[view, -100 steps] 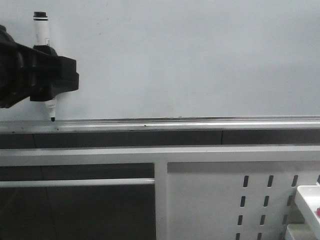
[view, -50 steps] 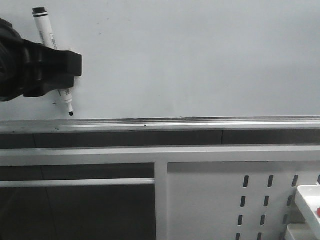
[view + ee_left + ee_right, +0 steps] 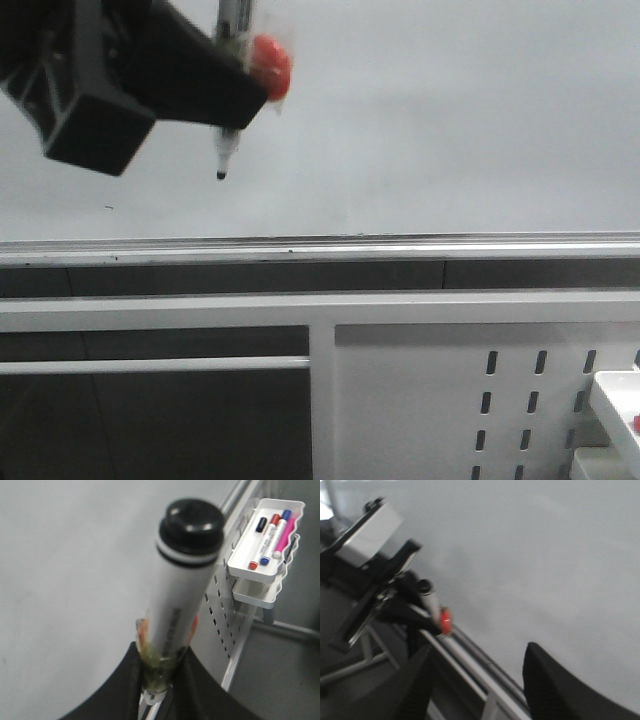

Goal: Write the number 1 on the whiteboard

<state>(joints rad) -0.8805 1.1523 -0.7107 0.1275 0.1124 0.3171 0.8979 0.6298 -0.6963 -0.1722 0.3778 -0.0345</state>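
Note:
The whiteboard (image 3: 430, 120) fills the upper half of the front view as a pale glossy surface. My left gripper (image 3: 232, 98) is at its upper left, shut on a white marker pen (image 3: 227, 140) whose black tip points down, well above the rail. The left wrist view shows the pen's black end (image 3: 191, 525) close up, with the barrel clamped in the left gripper (image 3: 157, 680). A red blob (image 3: 270, 62) sits beside the fingers. The number 1 is not in view; only a tiny dark speck (image 3: 108, 208) marks the board. My right gripper (image 3: 480, 685) is open and holds nothing.
A silver rail (image 3: 320, 245) runs along the board's lower edge. Below it is a white panel with slotted holes (image 3: 430, 400). A white tray (image 3: 265, 540) holding several markers hangs on that panel, and its corner shows at the lower right (image 3: 620, 400).
My left gripper has carried the pen up and to the right. The tip rose from just above the rail to well up the board. No stroke was left.

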